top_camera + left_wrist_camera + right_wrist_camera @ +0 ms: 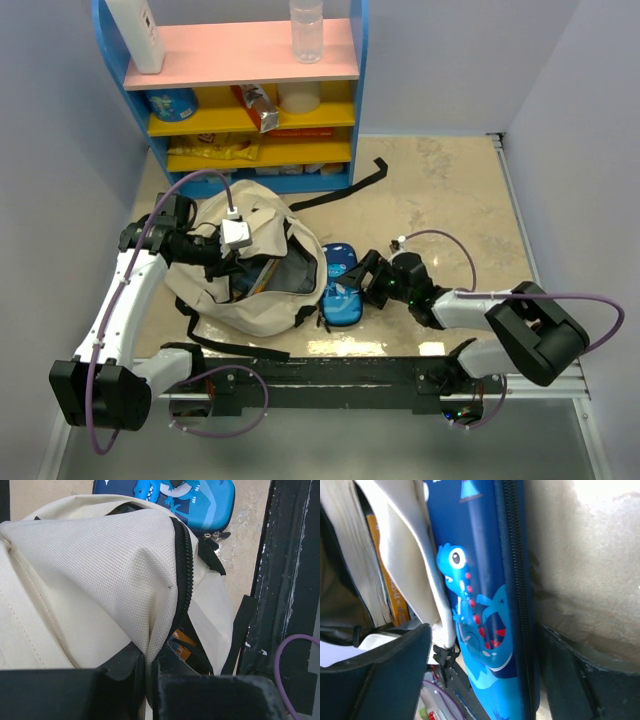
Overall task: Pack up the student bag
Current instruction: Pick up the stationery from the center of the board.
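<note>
The beige student bag (pixel 255 215) lies on the table left of centre, its main zipper open, with books (pixel 262 278) showing inside. My left gripper (pixel 233 263) is shut on a fold of the bag's cream fabric (pixel 100 565) by the black zipper and holds that edge up. A blue dinosaur pencil case (pixel 338 270) lies against the bag's right side. My right gripper (pixel 360 282) is open, its jaws straddling the pencil case (pixel 490 605) with a gap on the left side only. The bag's edge (pixel 405 545) and book pages (pixel 350 565) show to its left.
A blue shelf unit (pixel 250 90) with pink and yellow boards stands at the back, holding a bottle (pixel 306 28), a white container (pixel 137 30) and snack packs. A black strap (pixel 350 190) trails right from the bag. The black base rail (pixel 330 370) runs along the near edge.
</note>
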Motion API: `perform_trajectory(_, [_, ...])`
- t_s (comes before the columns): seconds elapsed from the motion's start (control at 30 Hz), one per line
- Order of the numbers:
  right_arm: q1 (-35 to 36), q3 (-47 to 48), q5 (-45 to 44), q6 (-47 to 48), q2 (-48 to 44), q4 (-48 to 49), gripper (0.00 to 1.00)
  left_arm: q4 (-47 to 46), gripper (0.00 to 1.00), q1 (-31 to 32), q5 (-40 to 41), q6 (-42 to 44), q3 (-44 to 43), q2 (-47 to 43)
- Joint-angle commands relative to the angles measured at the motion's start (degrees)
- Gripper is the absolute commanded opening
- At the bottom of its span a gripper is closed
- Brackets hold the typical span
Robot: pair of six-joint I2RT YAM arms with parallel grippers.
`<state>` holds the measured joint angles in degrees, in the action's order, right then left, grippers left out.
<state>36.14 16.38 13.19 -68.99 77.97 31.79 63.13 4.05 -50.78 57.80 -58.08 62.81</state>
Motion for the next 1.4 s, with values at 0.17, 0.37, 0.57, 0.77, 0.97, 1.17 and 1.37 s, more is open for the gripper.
perform_trajectory(0.17, [1.0, 1.1, 2.6, -2.3, 8.5, 7.6, 0.62, -0.8, 0.04, 1.0, -3.7, -0.4, -3.9, -0.1])
perform_trajectory(0.37, [1.8, 3.5, 2.6, -4.0, 9.0, 13.6, 0.59, -0.7, 0.04, 1.0, -3.5, -0.6, -4.0, 0.1])
perform_trajectory(0.57, [3.1, 7.5, 1.0, -4.0, 9.4, 13.0, 0.45, -1.2, 0.04, 1.5, -3.4, -1.5, -4.1, 0.2])
perform_trajectory(0.77, [3.1, 5.8, -4.6, -1.0, -3.2, 1.8, 0.00, -1.6, 0.04, 1.7, -2.7, -1.6, -3.5, -0.1])
perform_trajectory(0.97, [2.9, 8.6, -13.0, 5.5, -24.9, -20.2, 0.00, -3.2, 0.04, 1.7, -2.5, -1.8, -1.7, 0.6])
perform_trajectory(1.17, [2.9, 14.1, -6.3, 8.7, -28.1, -28.7, 0.00, -3.8, 0.04, 1.8, -2.9, -2.6, -2.1, 1.0])
perform_trajectory(1.37, [6.5, 11.4, 8.5, 1.8, -18.4, -16.8, 0.00, -4.9, 0.04, 1.7, -2.8, -4.0, -2.7, -0.1])
